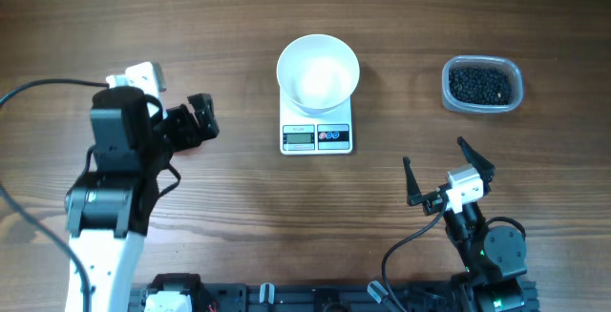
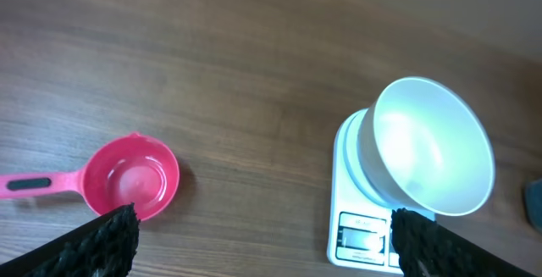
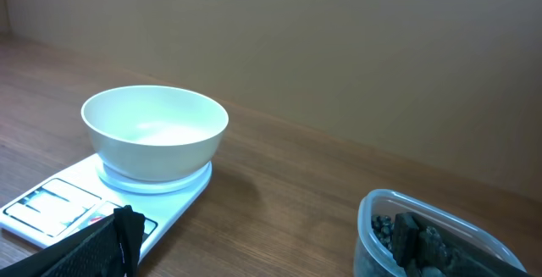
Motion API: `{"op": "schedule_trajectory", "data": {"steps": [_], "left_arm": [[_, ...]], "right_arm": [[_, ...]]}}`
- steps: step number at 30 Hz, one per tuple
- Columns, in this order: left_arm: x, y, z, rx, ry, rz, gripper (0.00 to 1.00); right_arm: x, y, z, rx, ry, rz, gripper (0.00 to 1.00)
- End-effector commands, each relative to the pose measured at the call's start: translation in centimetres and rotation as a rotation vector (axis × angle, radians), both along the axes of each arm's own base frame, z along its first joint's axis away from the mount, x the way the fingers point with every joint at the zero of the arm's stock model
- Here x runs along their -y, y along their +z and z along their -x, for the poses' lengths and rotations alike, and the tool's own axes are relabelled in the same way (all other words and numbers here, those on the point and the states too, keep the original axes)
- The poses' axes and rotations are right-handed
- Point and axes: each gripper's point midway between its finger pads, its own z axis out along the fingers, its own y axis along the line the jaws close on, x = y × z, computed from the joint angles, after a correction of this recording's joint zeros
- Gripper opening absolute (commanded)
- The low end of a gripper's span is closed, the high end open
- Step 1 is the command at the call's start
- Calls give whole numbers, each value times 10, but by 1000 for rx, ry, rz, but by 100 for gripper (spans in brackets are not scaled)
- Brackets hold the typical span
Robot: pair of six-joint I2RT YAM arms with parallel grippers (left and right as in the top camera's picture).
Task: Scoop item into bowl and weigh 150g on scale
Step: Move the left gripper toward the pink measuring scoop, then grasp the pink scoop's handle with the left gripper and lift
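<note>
- The bowl (image 1: 318, 72) stands upright on the platform of the scale (image 1: 317, 136), covering most of it. Its glossy white inside is bare, with nothing in it.
- The scale's grey display and two round buttons face the robot. The digits are too small to read.
- The item – small black beads (image 1: 480, 83) – lies as a loose dark heap in a clear plastic tub (image 1: 482, 84). The tub sits on the wooden table (image 1: 239, 26), off to the right of the scale and well apart from it. It has no lid on, and the beads cover its bottom.
- A pink scoop (image 2: 127, 180) lies flat on the table to the left of the scale, cup facing up and empty. It shows only in the left wrist view.
- The left gripper (image 2: 262, 230) hovers near the scoop with its jaws spread wide – nothing is between them.
- The right gripper (image 1: 433, 151) is low on the near right, below the tub and apart from it. Its jaws are spread wide too and hold nothing.
</note>
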Motion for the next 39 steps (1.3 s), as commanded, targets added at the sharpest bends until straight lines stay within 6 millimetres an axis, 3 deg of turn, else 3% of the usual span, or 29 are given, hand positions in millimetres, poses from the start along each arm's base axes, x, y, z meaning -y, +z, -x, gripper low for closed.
{"op": "schedule_trajectory", "data": {"steps": [1,3,9,12,15,17,20,24,26,29,33,36,39], "left_arm": [[-3,-20,-12,-72,13,-10,100],[-6,-44,-21,-146,27,-24,100],[-44,-117,-32,-357,316,-95,100],[-46,-150,-40,-419,373,-74,99],[-45,-169,-50,-435,380,-72,98],[-47,-176,-53,-438,393,-65,94],[-56,-191,-54,-470,425,-34,75],[-58,-191,-60,-450,424,-8,54],[-54,-191,-61,-449,411,12,50],[-52,-191,-63,-445,425,34,34],[-50,-192,-60,-457,435,56,22],[-50,-195,-54,-482,484,84,4],[-49,-196,-51,-489,512,102,4]], "right_arm": [[1,1,0,6,-8,4,100],[1,1,0,6,-8,4,100],[1,1,0,6,-8,4,100],[1,1,0,6,-8,4,100],[1,1,0,6,-8,4,100],[1,1,0,6,-8,4,100],[1,1,0,6,-9,4,100],[1,1,0,6,-8,4,100],[1,1,0,6,-8,4,100],[1,1,0,6,-8,4,100],[1,1,0,6,-8,3,100],[1,1,0,6,-8,4,100],[1,1,0,6,-8,4,100]]}}
